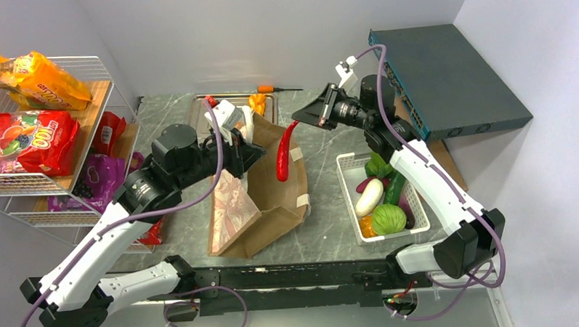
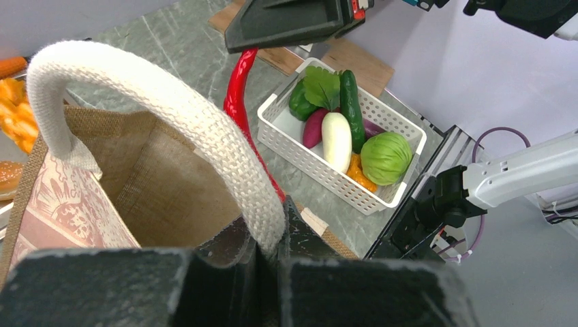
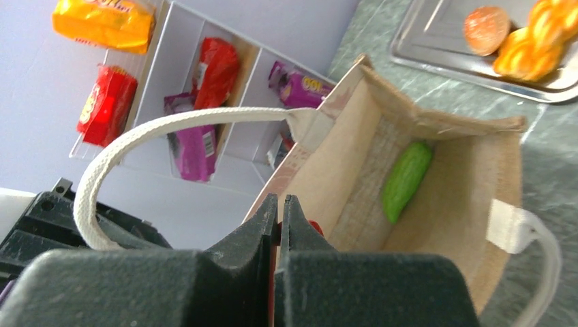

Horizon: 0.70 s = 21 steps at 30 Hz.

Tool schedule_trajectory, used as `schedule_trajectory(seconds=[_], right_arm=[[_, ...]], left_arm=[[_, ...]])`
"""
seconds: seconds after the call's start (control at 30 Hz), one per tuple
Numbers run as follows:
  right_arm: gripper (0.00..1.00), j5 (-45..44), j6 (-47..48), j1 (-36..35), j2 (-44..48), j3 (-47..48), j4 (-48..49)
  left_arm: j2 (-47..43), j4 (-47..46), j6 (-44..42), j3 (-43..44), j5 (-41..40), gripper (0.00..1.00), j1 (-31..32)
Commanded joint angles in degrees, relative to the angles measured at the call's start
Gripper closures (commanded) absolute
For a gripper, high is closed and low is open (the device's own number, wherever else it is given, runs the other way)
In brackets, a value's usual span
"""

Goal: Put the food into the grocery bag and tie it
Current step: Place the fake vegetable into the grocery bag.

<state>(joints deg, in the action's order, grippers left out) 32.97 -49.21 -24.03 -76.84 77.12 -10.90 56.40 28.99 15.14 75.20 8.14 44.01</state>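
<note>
I am dangling the chili (image 1: 284,153) vertically, clamped in my right gripper (image 1: 300,122), directly over the bag (image 1: 273,204) mouth.

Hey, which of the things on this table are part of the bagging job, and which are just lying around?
Job: grocery bag, its handle pinched by the left gripper; red chili in the right gripper; green vegetable inside the bag; snack packets on the rack; braided piece on the tray; probably the basket vegetables.
Lying about: screwdriver; blue-grey box.
</note>
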Motion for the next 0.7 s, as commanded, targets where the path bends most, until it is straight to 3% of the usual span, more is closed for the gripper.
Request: schedule_trajectory(seconds=[0.0,0.13,0.17,0.23,0.27,0.33,0.67], right_arm=[[1.00,3.06,-2.70,-2.11,0.12,-0.44,6.72],[1.00,4.98,-2.69,-3.16,-0.93,-0.13,6.98],[0.86,6.63,-2.68,-3.39,-1.82,0.36,6.65],[0.20,10.56,-1.21,-3.80,-4.74,3.07,3.40],[0.04,11.03,0.58,-4.20,-6.19,5.27,-0.52],[0.00,10.16,4.62,-4.92,-7.68,8.36,-7.86],[0.00,-1.12,16.49,-4.92,-5.00,11.52,-22.46]], left_arm=[[-2.11,-3.66,-0.17,0.17,-0.41,1.00,-0.13],[-2.44,-3.77,0.01,-0.17,-0.51,1.00,-0.09],[-2.48,-3.72,-0.02,-0.18,-0.57,1.00,-0.14],[-2.44,-3.72,-0.02,-0.12,-0.53,1.00,-0.15],[-2.44,-3.72,0.05,-0.05,-0.48,1.00,-0.10],[-2.38,-3.62,0.13,0.14,-0.56,1.00,-0.09],[-2.70,-3.50,0.86,-0.01,-0.41,1.00,-0.15]])
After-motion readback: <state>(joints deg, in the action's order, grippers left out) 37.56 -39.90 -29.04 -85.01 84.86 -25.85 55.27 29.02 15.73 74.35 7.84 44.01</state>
